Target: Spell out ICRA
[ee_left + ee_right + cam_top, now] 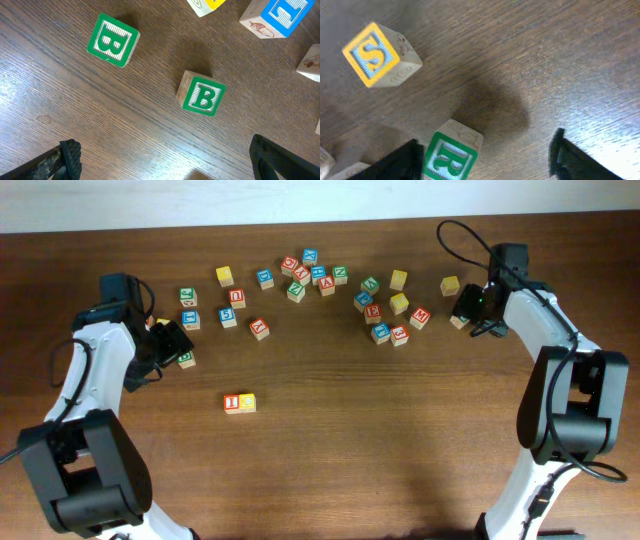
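Overhead, even, fairly bright light keeps the wooden table [330,460] sharp, dimmer toward the far edge. The left wrist view is crisp, with soft shadow behind the green B cube [202,96]. The right wrist view is blurrier: the yellow S cube [372,55] and green R cube [451,157] look soft, a broad shadow sits at center, and pale glare shows at right.

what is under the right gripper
A green R cube on the table, between the open fingers of the right gripper, close to one finger. Its lower part is out of frame; contact cannot be told.
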You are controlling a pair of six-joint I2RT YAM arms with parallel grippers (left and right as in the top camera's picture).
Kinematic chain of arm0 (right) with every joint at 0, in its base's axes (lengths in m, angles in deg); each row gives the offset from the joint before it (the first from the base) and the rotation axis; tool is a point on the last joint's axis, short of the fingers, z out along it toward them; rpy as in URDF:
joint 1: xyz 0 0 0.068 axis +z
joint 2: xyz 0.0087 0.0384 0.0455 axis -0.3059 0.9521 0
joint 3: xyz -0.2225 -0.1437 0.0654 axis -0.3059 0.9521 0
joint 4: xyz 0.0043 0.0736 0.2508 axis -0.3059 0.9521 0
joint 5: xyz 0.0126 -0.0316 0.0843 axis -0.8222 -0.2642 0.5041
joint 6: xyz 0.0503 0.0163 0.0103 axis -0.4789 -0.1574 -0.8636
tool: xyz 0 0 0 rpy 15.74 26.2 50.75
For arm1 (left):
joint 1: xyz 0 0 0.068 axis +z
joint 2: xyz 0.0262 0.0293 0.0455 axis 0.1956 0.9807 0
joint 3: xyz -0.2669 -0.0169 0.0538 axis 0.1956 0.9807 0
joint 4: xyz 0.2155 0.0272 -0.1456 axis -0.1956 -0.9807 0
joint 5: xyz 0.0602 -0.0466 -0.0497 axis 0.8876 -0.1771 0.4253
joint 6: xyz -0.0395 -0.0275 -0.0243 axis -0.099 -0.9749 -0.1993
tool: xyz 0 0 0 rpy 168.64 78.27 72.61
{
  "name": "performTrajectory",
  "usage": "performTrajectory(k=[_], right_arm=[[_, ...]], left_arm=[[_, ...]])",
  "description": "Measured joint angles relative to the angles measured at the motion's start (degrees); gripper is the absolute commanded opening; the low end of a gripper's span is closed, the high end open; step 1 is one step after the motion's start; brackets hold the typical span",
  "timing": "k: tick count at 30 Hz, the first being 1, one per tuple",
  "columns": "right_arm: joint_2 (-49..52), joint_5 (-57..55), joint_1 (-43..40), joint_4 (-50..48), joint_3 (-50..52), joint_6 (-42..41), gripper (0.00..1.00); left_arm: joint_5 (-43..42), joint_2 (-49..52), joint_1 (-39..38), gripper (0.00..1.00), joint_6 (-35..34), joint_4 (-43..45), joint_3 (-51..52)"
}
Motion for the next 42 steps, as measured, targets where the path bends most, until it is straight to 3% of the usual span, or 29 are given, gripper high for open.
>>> performTrajectory(k=[3,7,11,15,19,23,28,34,38,42], right_arm=[[0.0,0.2,0.2,-0.4,0.0,-0.2,0.75],[0.0,0.1,0.9,0.1,0.0,-0.3,0.55],[0.0,0.2,2.2,1.1,0.0,-0.2,0.45],[0.0,-0.6,2.4,3.1,-0.1,-0.2,0.42],[0.0,-1.8,2.4,3.7,-0.3,-0.2,0.49],[0.0,-2.7,2.4,3.5,-0.3,-2.7,0.50],[0.0,-2.9,2.4,3.5,-0.3,-4.9,0.33],[0.0,-3.0,2.4,9.2,-0.9,-4.6,0.34],[0.2,-3.7,2.4,11.2,-0.5,-2.9,0.57],[0.2,-5.5,2.4,9.0,-0.5,-2.1,0.64]], left_arm=[[0.0,0.0,0.0,0.99,0.0,0.0,0.0],[0.0,0.0,0.0,0.99,0.0,0.0,0.0],[0.0,0.0,0.0,0.99,0.0,0.0,0.0],[0.0,0.0,0.0,0.99,0.0,0.0,0.0],[0.0,0.0,0.0,0.99,0.0,0.0,0.0],[0.0,0.0,0.0,0.99,0.0,0.0,0.0],[0.0,0.0,0.0,0.99,0.0,0.0,0.0],[0.0,0.0,0.0,0.99,0.0,0.0,0.0],[0.0,0.0,0.0,0.99,0.0,0.0,0.0],[0.0,0.0,0.0,0.99,0.0,0.0,0.0]])
